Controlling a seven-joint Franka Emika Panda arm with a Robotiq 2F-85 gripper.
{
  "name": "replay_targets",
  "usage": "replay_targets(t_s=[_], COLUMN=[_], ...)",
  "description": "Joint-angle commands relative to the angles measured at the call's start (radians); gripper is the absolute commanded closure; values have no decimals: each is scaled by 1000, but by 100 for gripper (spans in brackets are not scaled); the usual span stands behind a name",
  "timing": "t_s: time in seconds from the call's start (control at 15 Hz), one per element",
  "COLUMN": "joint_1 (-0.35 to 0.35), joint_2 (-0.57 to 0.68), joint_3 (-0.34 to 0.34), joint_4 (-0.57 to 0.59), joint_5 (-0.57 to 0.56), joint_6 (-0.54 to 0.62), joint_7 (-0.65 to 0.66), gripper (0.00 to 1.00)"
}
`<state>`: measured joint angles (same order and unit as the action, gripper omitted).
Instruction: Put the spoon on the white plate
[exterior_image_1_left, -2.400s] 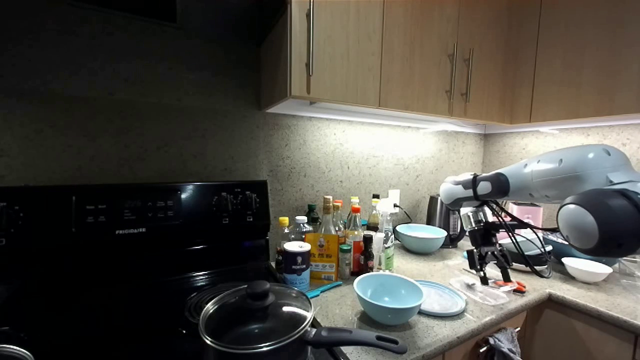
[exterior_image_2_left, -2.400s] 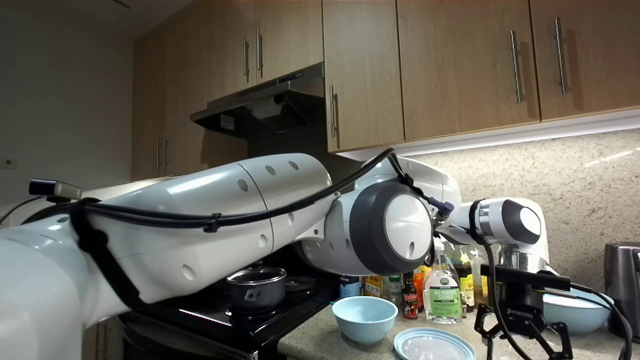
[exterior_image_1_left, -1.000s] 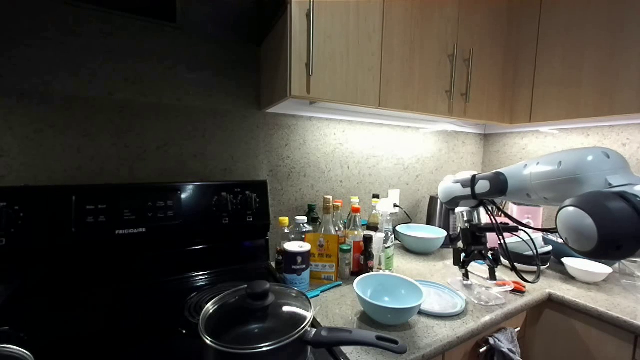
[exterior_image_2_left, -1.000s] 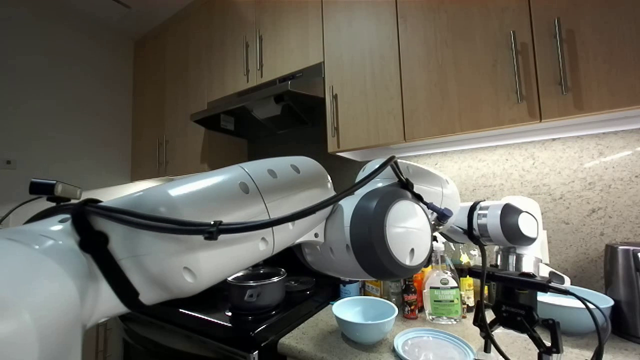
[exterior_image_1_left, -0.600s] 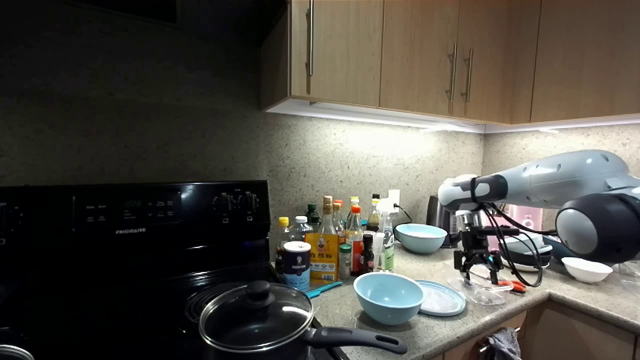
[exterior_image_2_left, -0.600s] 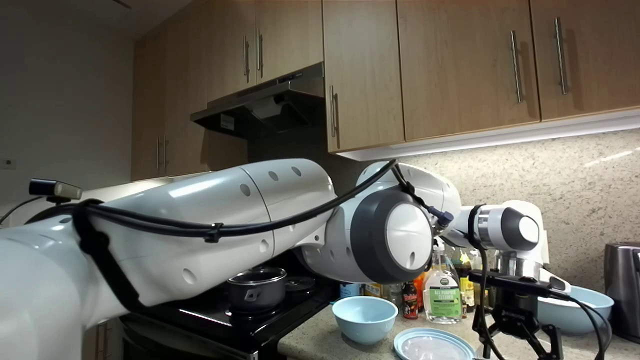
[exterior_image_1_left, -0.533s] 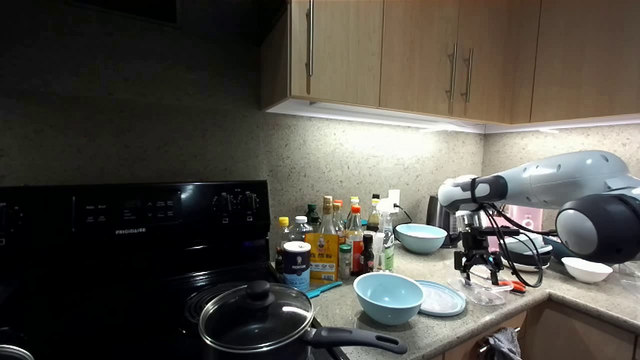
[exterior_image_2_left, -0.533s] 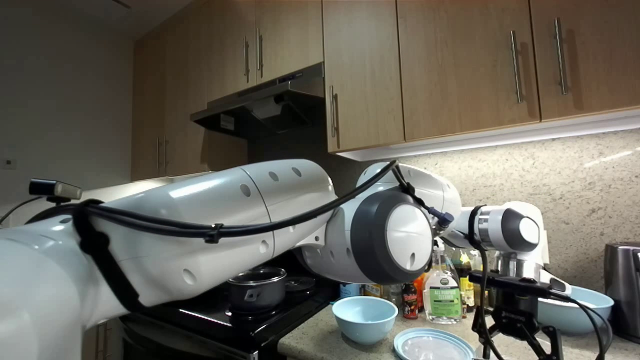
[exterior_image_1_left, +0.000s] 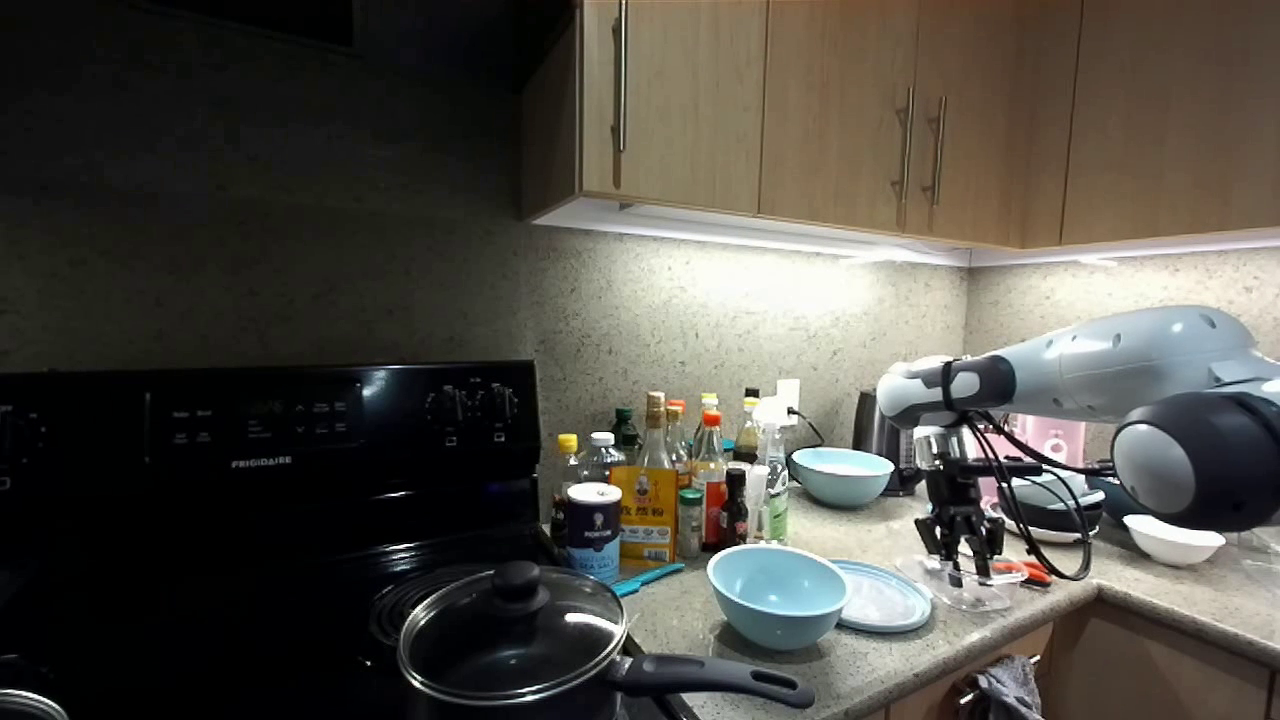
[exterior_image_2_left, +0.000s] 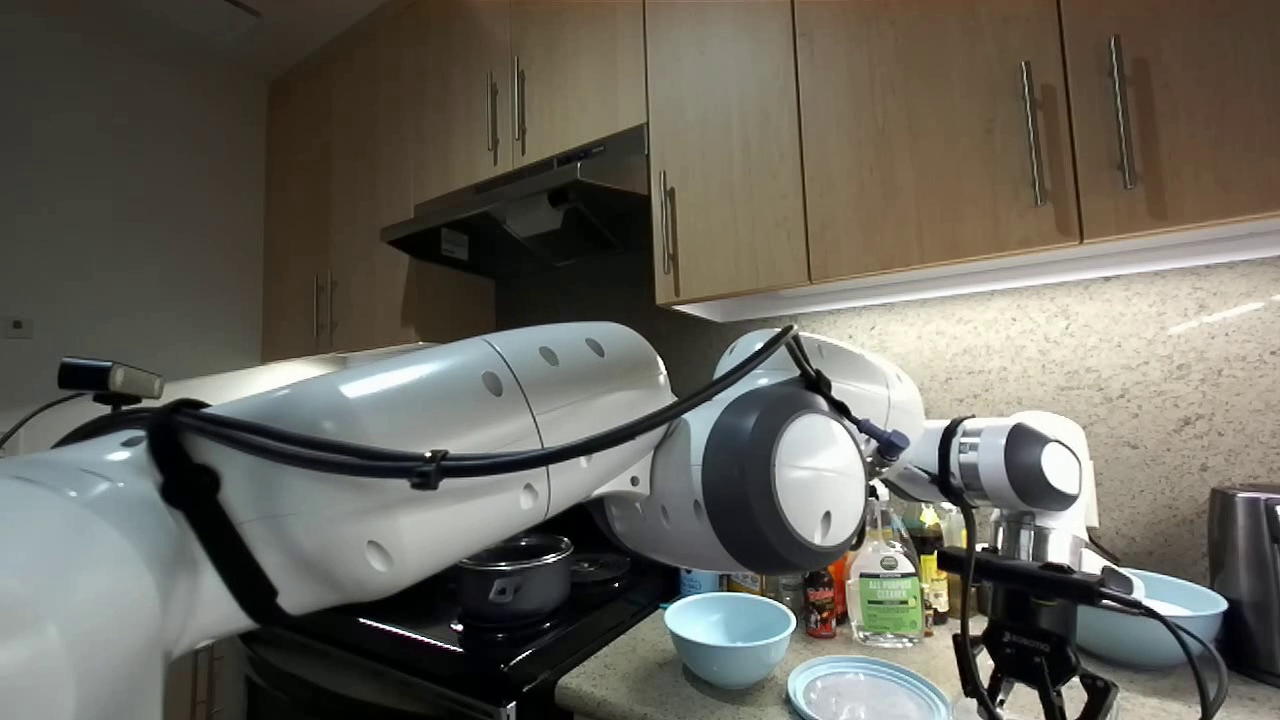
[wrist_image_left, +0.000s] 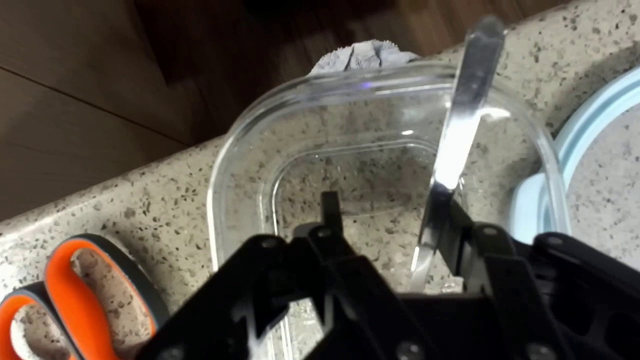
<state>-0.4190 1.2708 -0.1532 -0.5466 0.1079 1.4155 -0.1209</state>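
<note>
In the wrist view the shiny metal spoon (wrist_image_left: 457, 145) leans across the rim of a clear plastic container (wrist_image_left: 216, 205). Its handle sticks out over the far rim; its lower end runs under my gripper (wrist_image_left: 392, 207) and is hidden. The spoon lies between the fingers, seemingly against the right one, while a gap separates it from the left finger (wrist_image_left: 331, 212). So my jaws are open, only partway. The white plate (exterior_image_1_left: 885, 600), flat and round with a pale blue rim, lies on the counter just beside the container; its rim (wrist_image_left: 592, 114) also shows in the wrist view.
Orange-handled scissors (wrist_image_left: 75, 295) lie on the counter by the container. A light blue bowl (exterior_image_1_left: 778, 598) stands against the plate's far side from my gripper. Behind are bottles (exterior_image_1_left: 712, 480) and another blue bowl (exterior_image_1_left: 842, 485). Stacked dishes (exterior_image_1_left: 1050, 518) stand nearby. The counter edge (wrist_image_left: 100, 200) runs close by.
Over the last half second my jaws have drawn closer together and the gripper has sunk slightly toward the container. Earlier it had moved toward the plate's side. Plate and bowls have stayed put.
</note>
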Motion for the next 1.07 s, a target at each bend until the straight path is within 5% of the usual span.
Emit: replay_targets(t_s=[0.0, 0.27, 0.53, 0.6, 0.8, 1.0], joint_1=[-2, -2, -2, -28, -39, -27], joint_2=[1, -12, -53, 0, -19, -85], joint_3=[-9, -17, -31, 7, 38, 65], joint_4=[4, 2, 29, 170, 239, 186], joint_5=[-4, 0, 5, -25, -19, -20], joint_6=[-16, -5, 44, -6, -37, -33], joint_7=[19, 28, 46, 53, 52, 43], gripper=[80, 100, 97, 97, 97, 97])
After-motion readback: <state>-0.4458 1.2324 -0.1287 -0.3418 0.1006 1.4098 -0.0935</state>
